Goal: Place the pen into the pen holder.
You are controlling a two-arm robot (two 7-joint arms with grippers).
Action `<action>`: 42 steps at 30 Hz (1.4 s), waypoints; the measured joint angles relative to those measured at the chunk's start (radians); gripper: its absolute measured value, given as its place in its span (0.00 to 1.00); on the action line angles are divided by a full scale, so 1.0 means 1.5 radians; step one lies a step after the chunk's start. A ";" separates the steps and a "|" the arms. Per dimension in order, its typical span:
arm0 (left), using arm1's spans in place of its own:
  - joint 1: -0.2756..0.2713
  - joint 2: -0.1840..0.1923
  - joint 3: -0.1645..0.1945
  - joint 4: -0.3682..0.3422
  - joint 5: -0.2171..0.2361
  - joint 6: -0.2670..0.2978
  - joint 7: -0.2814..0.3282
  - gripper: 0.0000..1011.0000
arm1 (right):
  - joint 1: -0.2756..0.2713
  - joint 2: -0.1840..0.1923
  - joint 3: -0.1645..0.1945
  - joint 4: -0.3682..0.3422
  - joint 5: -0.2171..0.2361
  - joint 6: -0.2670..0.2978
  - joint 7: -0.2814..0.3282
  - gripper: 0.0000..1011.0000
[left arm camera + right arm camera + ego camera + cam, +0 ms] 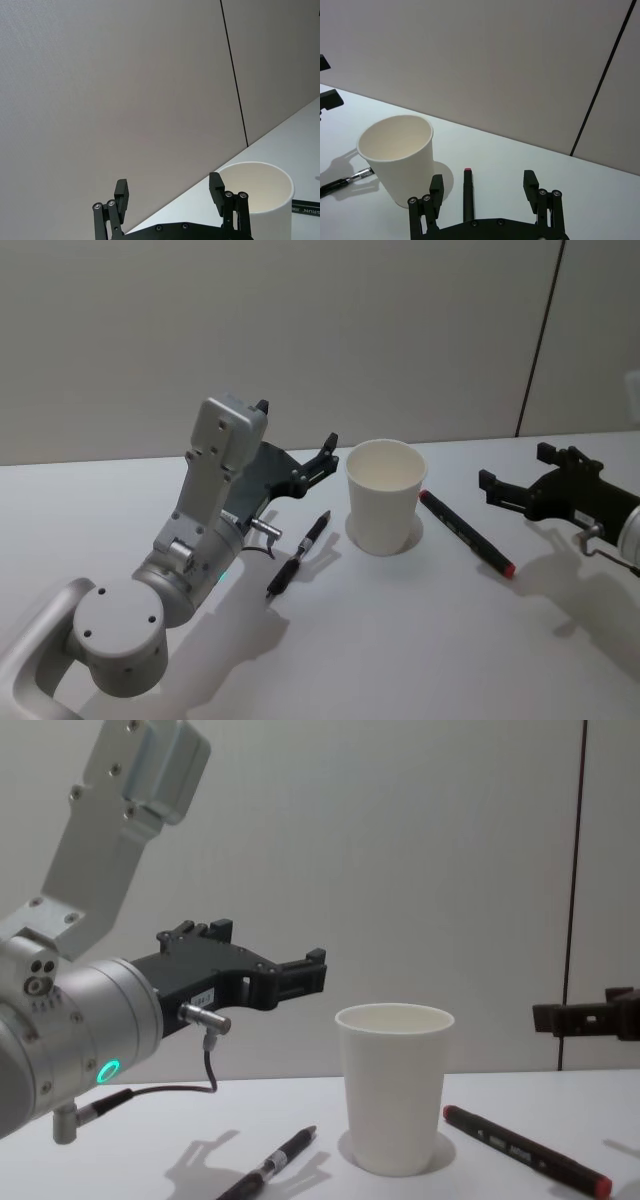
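The left gripper is raised and reaches forward, jaws spread wide. The right gripper is held level, jaws also apart.

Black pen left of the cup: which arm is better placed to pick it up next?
Left. The left gripper hangs open just behind the black pen, on the same side of the cup. The right gripper is past the cup and the red-tipped pen.
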 joint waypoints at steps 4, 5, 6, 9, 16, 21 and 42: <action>0.000 0.000 0.000 0.000 0.000 0.000 0.000 0.99 | 0.014 -0.008 -0.008 0.012 -0.017 0.008 0.000 0.99; 0.000 0.000 0.000 0.000 0.000 0.000 0.000 0.99 | 0.014 -0.008 -0.008 0.012 -0.017 0.008 0.000 0.99; 0.000 0.000 0.000 0.000 0.000 0.000 0.000 0.99 | 0.021 -0.015 -0.013 0.018 -0.025 0.011 -0.006 0.99; 0.000 0.000 0.000 0.000 0.000 0.000 0.000 0.99 | 0.029 -0.024 -0.019 0.026 -0.035 0.015 -0.016 0.99; 0.000 0.000 0.000 0.000 0.000 0.000 0.000 0.99 | 0.044 -0.045 -0.034 0.043 -0.053 0.025 -0.038 0.99; 0.000 0.000 0.000 0.000 0.000 0.000 0.000 0.99 | 0.055 -0.062 -0.044 0.060 -0.068 0.038 -0.057 0.99; 0.000 0.000 0.000 0.000 0.000 0.000 0.000 0.99 | 0.097 -0.111 -0.073 0.154 -0.109 0.046 -0.081 0.99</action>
